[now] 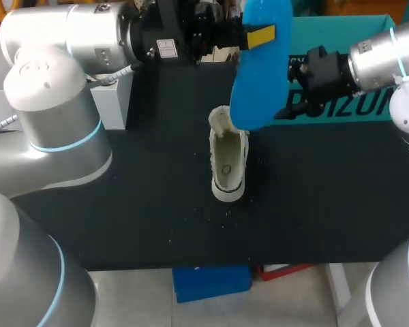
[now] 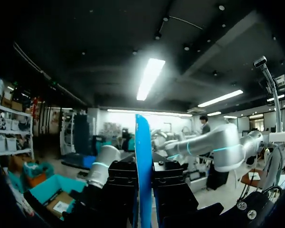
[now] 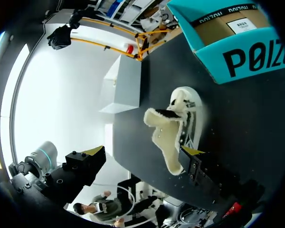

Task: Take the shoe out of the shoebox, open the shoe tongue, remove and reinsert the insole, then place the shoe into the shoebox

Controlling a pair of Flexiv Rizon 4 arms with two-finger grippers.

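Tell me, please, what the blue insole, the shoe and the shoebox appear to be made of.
The insole: probably foam, matte blue; it looks thin edge-on and holds its shape. The shoe: fluffy cream fleece lining on its opened tongue, smooth pale outside, perhaps rubber or synthetic. The shoebox: cardboard, with printed teal walls and a brown bottom with a label and tape.

Bold black lettering (image 3: 256, 54) on teal shoebox (image 3: 211, 59)

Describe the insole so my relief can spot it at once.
Find the black table, then the white shoe at its middle. Just beyond it, the left gripper holds the insole in the air. It is bright blue, flat and foot-shaped; the shoebox behind is teal.
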